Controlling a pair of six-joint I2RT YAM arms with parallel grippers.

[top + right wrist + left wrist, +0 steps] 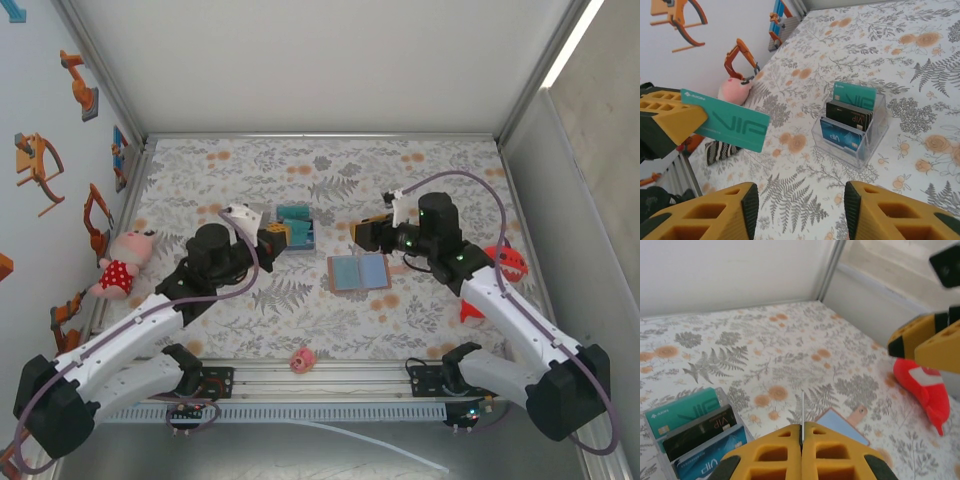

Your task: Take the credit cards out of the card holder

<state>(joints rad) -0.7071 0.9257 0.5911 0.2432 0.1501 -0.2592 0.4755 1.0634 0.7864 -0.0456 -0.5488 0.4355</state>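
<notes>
Now, left gripper [801,434] pinching teal card [732,125]

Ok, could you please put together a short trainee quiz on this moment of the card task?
1. True or false: the left tool is shut on a teal card.
2. How many cards stand in the clear stand? A: two. B: three. C: five.
3. Fill in: the card holder lies ___ on the table, its pale blue inside facing up.
Key: 1 true; 2 B; 3 open.
</notes>
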